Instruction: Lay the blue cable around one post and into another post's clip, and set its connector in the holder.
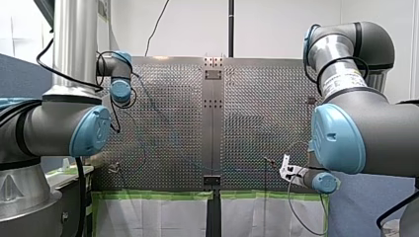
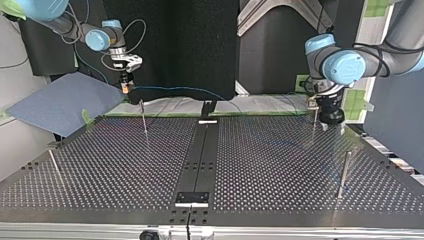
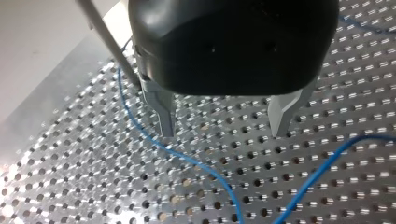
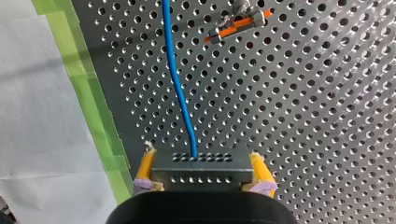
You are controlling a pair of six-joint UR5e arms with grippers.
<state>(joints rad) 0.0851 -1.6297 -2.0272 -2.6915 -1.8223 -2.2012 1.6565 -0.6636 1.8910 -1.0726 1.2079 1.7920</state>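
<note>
Closest to the right wrist camera, the grey connector (image 4: 200, 171) sits crosswise in my right gripper (image 4: 201, 157). The 2 yellow pads (image 4: 145, 165) are clamped on the block's 2 ends, and 2 rows of small holes show on its upper face. The blue cable (image 4: 178, 84) leaves the middle of the connector's far edge. It runs ahead of the gripper with a slight bend, above the perforated table (image 4: 308, 121). Ahead of the gripper, to one side of the cable and apart from it, stands a post with an orange clip (image 4: 237, 23). On the gripper's other side, green tape (image 4: 88, 93) edges the table, with a white sheet (image 4: 37, 116) beyond it.

Seen in the top view, my right gripper (image 2: 125, 80) hangs at the table's far edge. The cable stretches from it as a raised line toward my left gripper (image 2: 331, 119); its further run is too faint to trace.

At the left wrist, my left gripper (image 3: 223, 131) hovers just above the table. Its 2 metal fingers (image 3: 161, 109) stand apart, with only perforated plate showing between them. 1 strand of the cable lies on the table and passes just beside 1 fingertip. A 2nd strand crosses ahead of the other finger. A slim post (image 3: 106, 42) stands beside the 1st finger, and the cable passes close to its foot. Whether the cable goes around it cannot be told.
</note>
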